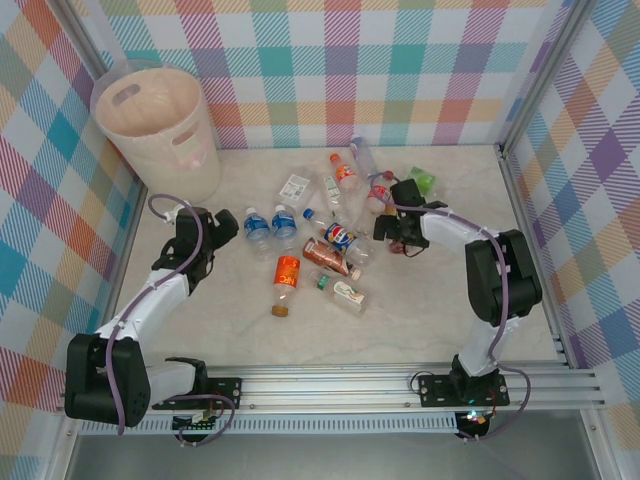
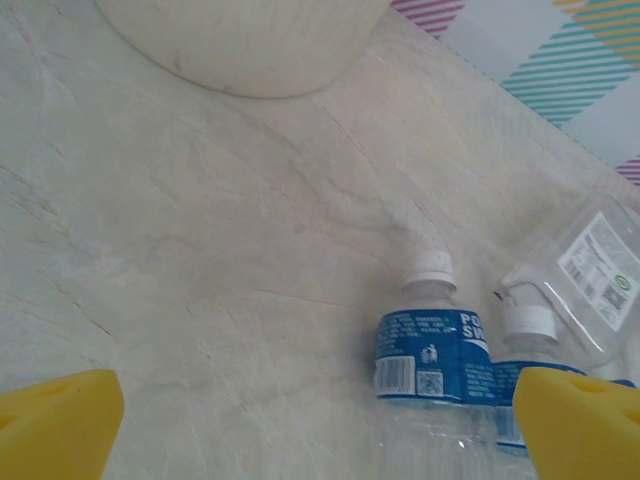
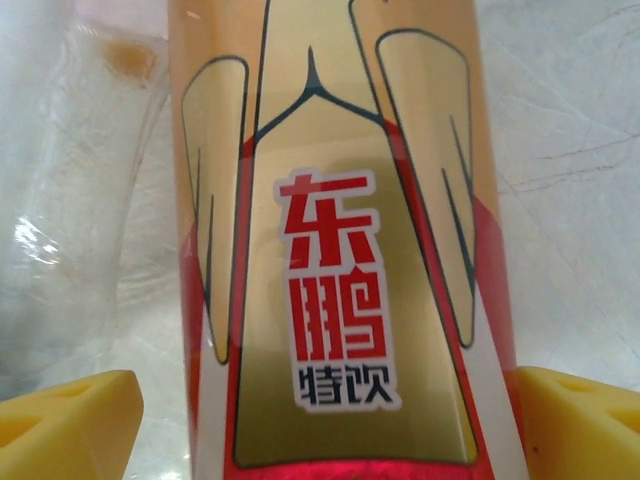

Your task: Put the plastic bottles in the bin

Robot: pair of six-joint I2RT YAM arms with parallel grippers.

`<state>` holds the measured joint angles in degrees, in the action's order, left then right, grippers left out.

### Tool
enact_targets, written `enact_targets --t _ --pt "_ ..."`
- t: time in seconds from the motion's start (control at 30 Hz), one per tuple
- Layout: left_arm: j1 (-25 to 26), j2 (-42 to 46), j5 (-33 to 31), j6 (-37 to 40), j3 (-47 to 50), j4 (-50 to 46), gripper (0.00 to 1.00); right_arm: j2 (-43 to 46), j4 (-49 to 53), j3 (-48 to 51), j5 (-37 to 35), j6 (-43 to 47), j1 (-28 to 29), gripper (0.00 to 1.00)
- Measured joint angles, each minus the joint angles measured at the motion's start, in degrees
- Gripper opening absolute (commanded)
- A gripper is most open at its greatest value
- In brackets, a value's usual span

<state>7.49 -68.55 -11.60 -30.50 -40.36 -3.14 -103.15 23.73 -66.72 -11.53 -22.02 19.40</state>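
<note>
- Right gripper (image 3: 330, 425) — jaws were spread, straddling a red-and-gold labelled bottle (image 3: 330, 250), with a gap at one pad (image 3: 70, 420).
- Left gripper (image 2: 320, 430) — jaws were spread wide above the table (image 2: 200, 250), just beside two blue-labelled bottles (image 2: 430, 350).
- The other plastic bottles (image 1: 335, 250) lay scattered mid-table.
- The bin (image 1: 190, 160) stood at the far-left corner, well apart.
</note>
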Motion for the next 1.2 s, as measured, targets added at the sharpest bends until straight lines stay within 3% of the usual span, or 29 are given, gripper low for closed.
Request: enact_targets --t 0.27,0.5,0.77,0.97,1.2 --pt "1.42 0.0 7.37 -4.96 -0.37 -0.2 1.0 -0.63 -2.14 2.56 -0.02 2.75 -0.39 0.69" --pt "3.43 -0.11 13.6 -8.66 -4.07 0.15 1.0 1.86 -5.4 6.45 -1.09 3.04 -0.57 0.58" --pt "8.39 -3.91 22.88 -10.71 -5.49 6.34 1.0 17.79 -7.39 15.32 -1.62 3.3 -0.42 0.51" --pt "11.23 -12.39 32.65 -15.45 -11.58 12.63 1.0 26.47 -16.24 20.06 9.14 3.52 0.96 0.49" --pt "16.74 -17.75 38.49 -18.29 -16.59 14.16 1.0 26.49 -26.69 21.84 22.86 3.45 5.46 0.49"
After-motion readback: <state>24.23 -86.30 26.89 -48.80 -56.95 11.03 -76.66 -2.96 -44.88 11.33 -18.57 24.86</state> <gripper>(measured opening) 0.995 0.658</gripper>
